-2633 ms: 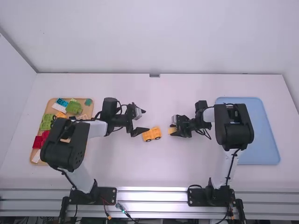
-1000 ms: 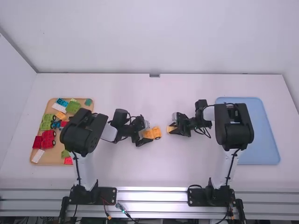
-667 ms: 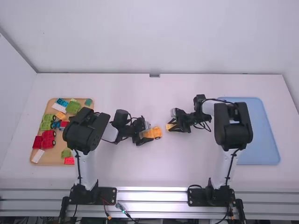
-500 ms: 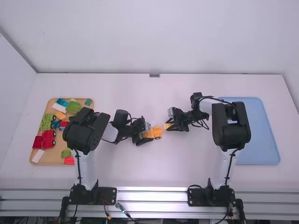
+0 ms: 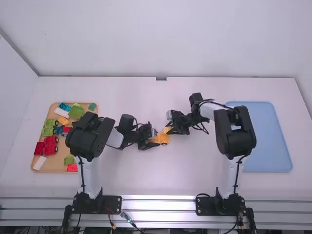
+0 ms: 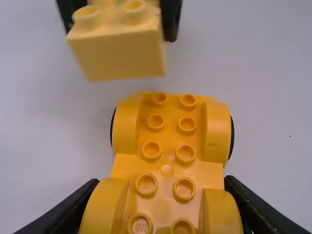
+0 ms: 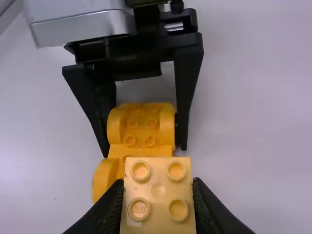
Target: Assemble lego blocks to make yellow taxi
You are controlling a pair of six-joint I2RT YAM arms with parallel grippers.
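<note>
My left gripper point(image 5: 152, 142) is shut on one end of the orange-yellow car base point(image 5: 165, 139) at mid-table; in the left wrist view the gripper point(image 6: 163, 209) has a finger on either side of the base point(image 6: 167, 141), studs up. My right gripper point(image 5: 170, 130) holds a pale yellow block point(image 5: 167, 129) just beside the base's free end. Seen from the right wrist, the gripper point(image 7: 158, 200) grips that block point(image 7: 158, 187), whose studs face the camera and which overlaps part of the base point(image 7: 141, 126). The left wrist view has the block point(image 6: 119, 51) apart from the base.
A wooden tray point(image 5: 48, 168) with red, green, blue and other blocks lies at the far left, partly behind the left arm. On the right is a blue tray point(image 5: 273, 146), with the right arm over its near-left side.
The left gripper has come down from open beside the car base and closed on it. The right gripper has moved left with the pale block, right up to the base.
</note>
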